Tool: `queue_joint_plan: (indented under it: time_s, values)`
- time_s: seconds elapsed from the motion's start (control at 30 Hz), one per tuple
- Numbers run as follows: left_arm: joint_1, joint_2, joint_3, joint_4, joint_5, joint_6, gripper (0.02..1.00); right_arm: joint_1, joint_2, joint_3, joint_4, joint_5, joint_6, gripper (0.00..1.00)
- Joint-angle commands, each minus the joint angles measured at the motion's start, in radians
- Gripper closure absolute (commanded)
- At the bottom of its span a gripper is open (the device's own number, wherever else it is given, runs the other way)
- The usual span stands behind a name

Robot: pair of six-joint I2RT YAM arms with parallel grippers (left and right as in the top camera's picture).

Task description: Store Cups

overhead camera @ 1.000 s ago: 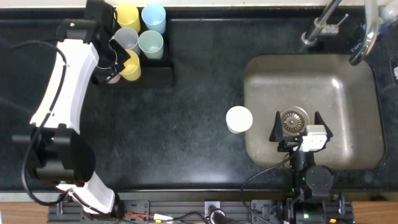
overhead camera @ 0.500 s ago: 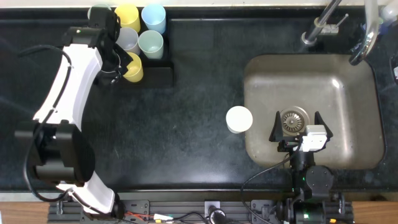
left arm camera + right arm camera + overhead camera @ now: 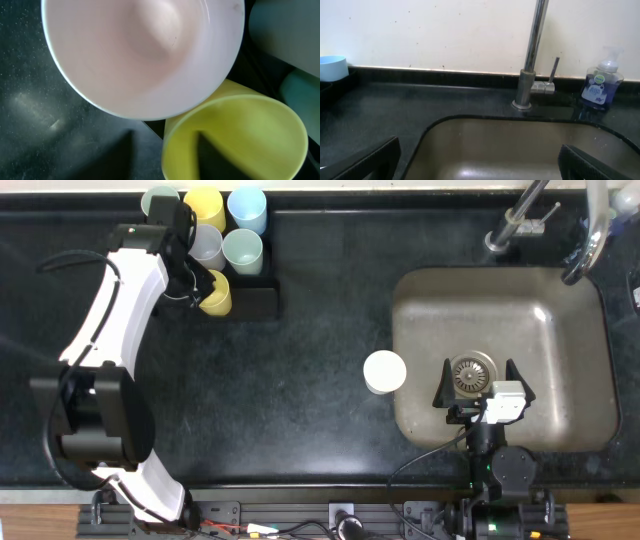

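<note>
1. Left wrist view: a pale pink cup point(image 3: 145, 50) sits right at the lens, overlapping the rim of a yellow cup point(image 3: 235, 140). The fingers are hidden, so I cannot tell whether the left tool grips it.
2. Top view: within the last second the left tool point(image 3: 183, 280) has slid toward the front of the black rack point(image 3: 255, 302). This uncovered a pale green cup point(image 3: 160, 200) at the rear corner, and the yellow cup shifted slightly.
3. That suggests the pink cup is being worked into a place beside the yellow one, not yet settled.
4. From above, the left arm covers the pink cup. That view adds a white cup point(image 3: 384, 371) waiting on the bench point(image 3: 300, 410), just beside the sink point(image 3: 540, 310).
5. The right tool point(image 3: 477, 385) hangs over the sink, fingers wide apart and empty, unmoved.
</note>
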Motion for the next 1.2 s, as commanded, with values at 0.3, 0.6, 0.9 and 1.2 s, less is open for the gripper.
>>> queue_joint_plan:
  time_s: [0.3,0.6,0.9,1.2]
  values:
    - [-0.041,-0.166,0.023,0.029,0.010,0.089,0.018,-0.005,-0.005,-0.013,0.004,-0.004,-0.003,0.003]
    - [-0.168,-0.694,-0.088,-0.018,-0.047,0.470,0.018,-0.005,-0.005,-0.013,0.004,-0.004,-0.003,0.003]
    - [-0.147,-1.519,-1.020,0.440,-0.132,0.769,0.018,-0.005,-0.005,-0.013,0.004,-0.004,-0.003,0.003]
    - [-0.147,-1.880,-1.590,1.059,-0.150,0.966,0.018,-0.005,-0.005,-0.013,0.004,-0.004,-0.003,0.005]
